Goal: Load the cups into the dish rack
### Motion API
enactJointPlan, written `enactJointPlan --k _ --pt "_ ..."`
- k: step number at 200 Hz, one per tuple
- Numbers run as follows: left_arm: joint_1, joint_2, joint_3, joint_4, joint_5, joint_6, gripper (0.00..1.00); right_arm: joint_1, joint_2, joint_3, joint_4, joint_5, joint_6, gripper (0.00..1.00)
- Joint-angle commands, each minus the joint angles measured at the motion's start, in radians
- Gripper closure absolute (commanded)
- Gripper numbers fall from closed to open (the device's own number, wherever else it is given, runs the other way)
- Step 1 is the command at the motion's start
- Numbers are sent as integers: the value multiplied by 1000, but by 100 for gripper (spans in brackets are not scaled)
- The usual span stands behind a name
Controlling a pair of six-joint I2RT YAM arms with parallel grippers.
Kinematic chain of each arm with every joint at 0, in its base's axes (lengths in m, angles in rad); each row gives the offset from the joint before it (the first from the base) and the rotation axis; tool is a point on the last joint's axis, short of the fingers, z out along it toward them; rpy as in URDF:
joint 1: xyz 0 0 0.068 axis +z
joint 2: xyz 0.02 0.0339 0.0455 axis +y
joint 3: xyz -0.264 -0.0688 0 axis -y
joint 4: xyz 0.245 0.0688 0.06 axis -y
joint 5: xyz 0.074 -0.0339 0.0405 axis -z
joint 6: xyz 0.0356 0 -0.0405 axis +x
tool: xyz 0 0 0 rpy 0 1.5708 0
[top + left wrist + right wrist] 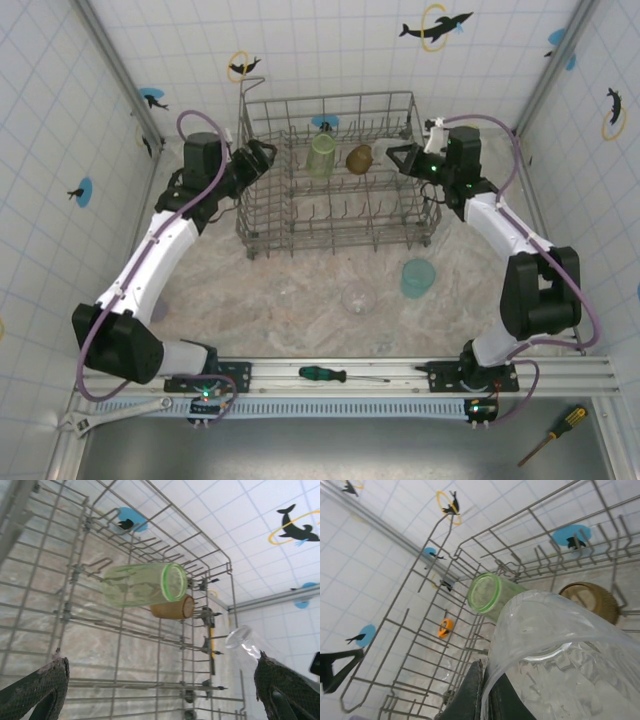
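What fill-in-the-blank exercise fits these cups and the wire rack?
The clear textured cup is clamped by the right gripper; the left gripper stands ___.
The tall pale green plastic cup and the amber-brown cup lie ___ the grey wire dish rack.
The teal translucent cup stands on the ___.
Missing: open; inside; table.

- Top view: high behind the near edge, looking steeply down over the table (250,290) to the rack (300,215) at far middle.
- Left wrist view: close at the rack's left side, facing right.
- Right wrist view: close at its right side, facing left past a clear cup (560,655).
- All share the green cup (322,155) and amber cup (359,157).
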Motion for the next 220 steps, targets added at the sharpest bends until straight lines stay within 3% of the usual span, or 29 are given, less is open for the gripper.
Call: enactJointPlan --k 1,100,109,220 --pt "-16 30 34 97 76 -78 3 18 -5 -36 193 -74 77 100" --pt "-125 150 12 311 164 -237 3 68 30 -117 513 -179 237 100" --pt "-164 159 8 336 171 -252 3 71 35 -124 539 -187 256 100" --pt "-196 254 -8 507 229 -388 3 104 106 -178 863 -233 491 100"
